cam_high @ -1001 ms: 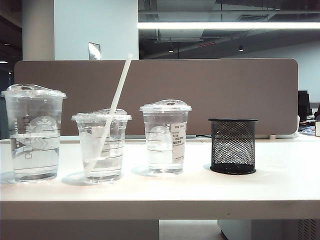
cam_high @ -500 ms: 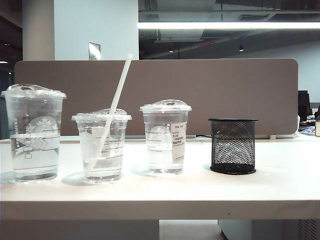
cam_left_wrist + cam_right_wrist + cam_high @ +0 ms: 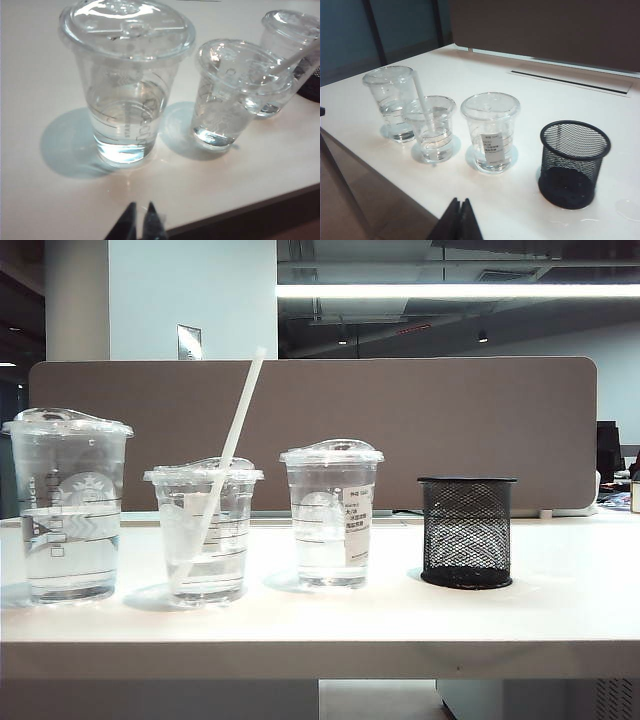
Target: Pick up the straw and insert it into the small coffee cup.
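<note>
We see three clear lidded cups w/ water in a row on the white table (image 3: 560, 620), plus a black mesh pen holder (image 3: 466, 532) at the right end. The straw (image 3: 222, 462) stands tilted inside the small coffee cup (image 3: 203, 532), the shortest one, mid-left in the row; its top leans toward the right and rises above every lid. Tallest cup (image 3: 68, 505) is on its left, the mid-height cup (image 3: 331, 513) w/ a printed sticker on its right.

Neither arm shows in the exterior view. Left gripper (image 3: 140, 222) hangs off the table's near edge, in front of the tallest cup, tips nearly together, holding nothing. Right gripper (image 3: 460, 219) sits back from the edge facing the cups, fingers pressed together, also empty.
</note>
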Controlling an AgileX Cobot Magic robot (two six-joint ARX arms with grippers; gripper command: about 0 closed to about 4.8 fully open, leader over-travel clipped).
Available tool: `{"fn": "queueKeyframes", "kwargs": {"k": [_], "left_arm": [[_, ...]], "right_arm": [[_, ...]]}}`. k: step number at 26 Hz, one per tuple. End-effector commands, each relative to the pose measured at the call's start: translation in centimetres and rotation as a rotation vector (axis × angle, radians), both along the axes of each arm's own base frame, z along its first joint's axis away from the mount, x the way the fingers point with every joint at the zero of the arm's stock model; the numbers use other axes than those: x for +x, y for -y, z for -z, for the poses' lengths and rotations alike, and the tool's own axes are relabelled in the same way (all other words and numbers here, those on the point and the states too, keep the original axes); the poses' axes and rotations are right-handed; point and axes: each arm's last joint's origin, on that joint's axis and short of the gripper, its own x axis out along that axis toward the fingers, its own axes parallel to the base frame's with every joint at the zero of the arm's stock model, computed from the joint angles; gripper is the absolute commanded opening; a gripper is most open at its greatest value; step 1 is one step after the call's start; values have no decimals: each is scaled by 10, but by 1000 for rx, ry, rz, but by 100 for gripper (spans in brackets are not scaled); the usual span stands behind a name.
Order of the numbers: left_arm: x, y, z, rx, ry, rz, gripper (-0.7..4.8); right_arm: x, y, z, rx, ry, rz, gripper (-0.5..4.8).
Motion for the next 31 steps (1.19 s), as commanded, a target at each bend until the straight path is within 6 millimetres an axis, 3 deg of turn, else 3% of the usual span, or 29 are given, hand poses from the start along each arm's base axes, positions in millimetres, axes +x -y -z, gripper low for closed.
{"fn": "queueKeyframes", "kwargs": {"k": [1,7,11,18,28,31], "left_arm": [[0,0,-2,-1,17,3,22],[-5,0,-5,-7,80,1,22],[-4,0,-3,-7,73,3,22],[1,0,22,2,-2,-2,22],[4,-13,21,-5,49,-127,23],[9,-14,20,25,167,-132,23]], "right_arm": [[5,-5,12,9,3,-1,-9],[6,-12,37,-42,-82,-144,13],[6,-12,38,-46,-91,-169,13],[6,-12,38,-45,-91,-174,13],[6,-12,38,-45,-91,-171,13],[6,-12,38,-45,-91,-171,13]]}}
